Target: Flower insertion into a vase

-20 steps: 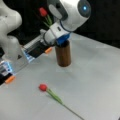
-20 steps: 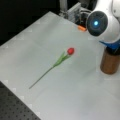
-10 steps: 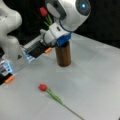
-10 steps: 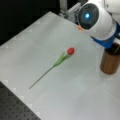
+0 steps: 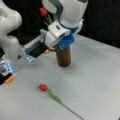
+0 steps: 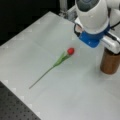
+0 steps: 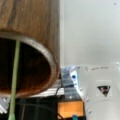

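The dark brown vase [image 5: 64,57] stands upright on the white table in both front views, also [image 6: 110,62]. A red flower [image 5: 44,11] rises from behind the arm above the vase, and its green stem [image 7: 15,75] passes down through the vase's mouth [image 7: 37,27] in the wrist view. Another red flower [image 5: 43,87] lies flat on the table nearer a front view's bottom; it shows again left of the vase [image 6: 70,51]. My gripper [image 5: 57,40] hovers right over the vase's top, its fingers hidden by the hand.
A white robot base [image 5: 10,32] with blue-lit and orange parts stands at a front view's left. A dark perforated board [image 6: 15,107] borders the table at a front view's bottom left. The background behind the table is black.
The arm's hand has shifted sideways. Both flowers and the vase stay where they were.
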### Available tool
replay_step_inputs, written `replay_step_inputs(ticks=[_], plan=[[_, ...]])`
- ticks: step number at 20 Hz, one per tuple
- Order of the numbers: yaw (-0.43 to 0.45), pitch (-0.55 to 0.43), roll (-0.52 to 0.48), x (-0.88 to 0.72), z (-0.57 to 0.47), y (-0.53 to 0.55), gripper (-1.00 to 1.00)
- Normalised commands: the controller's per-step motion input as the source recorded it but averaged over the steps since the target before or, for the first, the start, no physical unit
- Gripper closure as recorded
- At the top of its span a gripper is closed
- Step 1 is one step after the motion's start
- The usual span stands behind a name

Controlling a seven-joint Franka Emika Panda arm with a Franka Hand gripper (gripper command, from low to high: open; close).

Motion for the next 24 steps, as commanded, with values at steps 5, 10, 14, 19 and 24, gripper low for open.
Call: replay_step_inputs(ticks=[5,10,14,19,24], plan=[[0.137,-0.704,-0.036,-0.27,-0.02,-0.46,-1.0],[0.204,-0.435,0.052,0.06,-0.06,-0.69,-1.0],[0.224,-0.144,0.019,0.44,-0.07,-0.76,-1.0],[0.177,0.048,-0.031,0.48,0.0,-0.43,-1.0],[0.151,0.123,-0.073,0.39,0.01,-0.29,-1.0]])
